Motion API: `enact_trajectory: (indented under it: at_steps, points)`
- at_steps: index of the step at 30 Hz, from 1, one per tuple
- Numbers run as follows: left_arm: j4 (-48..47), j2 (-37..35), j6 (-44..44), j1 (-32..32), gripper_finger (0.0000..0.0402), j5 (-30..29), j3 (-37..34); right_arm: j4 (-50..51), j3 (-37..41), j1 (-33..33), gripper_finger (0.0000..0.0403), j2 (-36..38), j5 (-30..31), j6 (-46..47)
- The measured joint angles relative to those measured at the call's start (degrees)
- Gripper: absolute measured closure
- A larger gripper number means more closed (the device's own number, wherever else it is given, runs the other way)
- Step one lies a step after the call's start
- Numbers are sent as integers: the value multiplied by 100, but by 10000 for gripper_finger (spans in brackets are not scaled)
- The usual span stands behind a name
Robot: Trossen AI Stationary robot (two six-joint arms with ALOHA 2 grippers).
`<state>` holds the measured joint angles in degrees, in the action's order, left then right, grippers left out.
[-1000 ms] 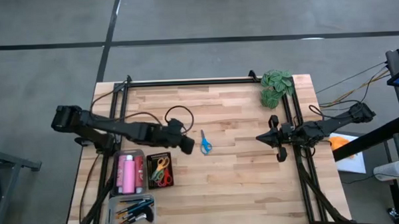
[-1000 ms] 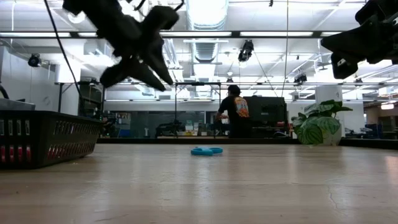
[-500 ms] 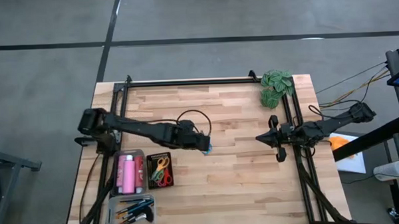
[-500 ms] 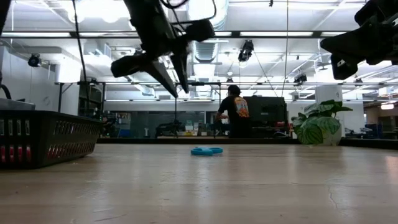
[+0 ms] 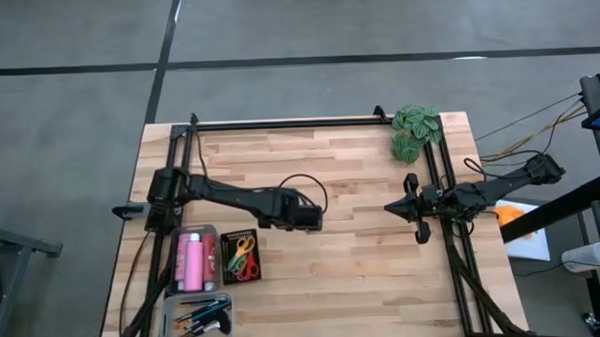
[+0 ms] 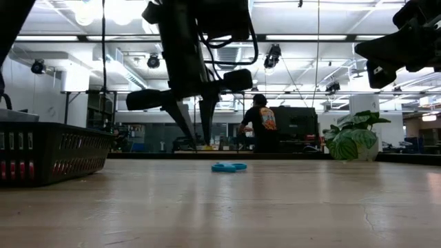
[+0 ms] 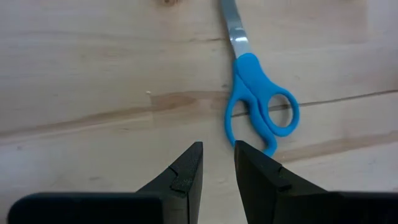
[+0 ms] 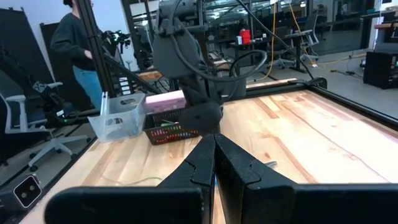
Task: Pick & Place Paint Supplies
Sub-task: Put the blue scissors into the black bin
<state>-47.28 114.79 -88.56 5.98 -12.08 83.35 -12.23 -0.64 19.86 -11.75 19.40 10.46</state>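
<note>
Left gripper (image 7: 217, 163), fingers slightly parted and empty, hovers just above blue scissors (image 7: 256, 102) lying flat mid-table; right gripper (image 8: 214, 163), fingers pressed together, waits at the right edge.

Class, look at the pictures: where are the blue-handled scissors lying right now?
The blue-handled scissors lie flat on the bare wooden table near its middle, directly beneath the left gripper, right of the black basket.

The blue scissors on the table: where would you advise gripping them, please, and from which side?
Probably from straight above, across the narrow neck where the blue scissors' handles meet the blade: they lie flat and closed, and the left gripper already hangs above, fingers slightly apart.
</note>
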Motion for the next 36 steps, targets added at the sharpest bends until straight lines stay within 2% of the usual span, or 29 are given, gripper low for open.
enact_trajectory:
  at_steps: [15, 23, 36]
  points:
    - [572, 466, 435, -45, 308, 17, -11, 2, 2, 1, 394, -5, 0, 0]
    - [639, 478, 458, -76, 308, 13, -17, 0, 2, 0, 394, -6, 0, 0]
    - [1298, 434, 330, -109, 308, 58, -570, 2, 2, 2, 394, -4, 0, 0]
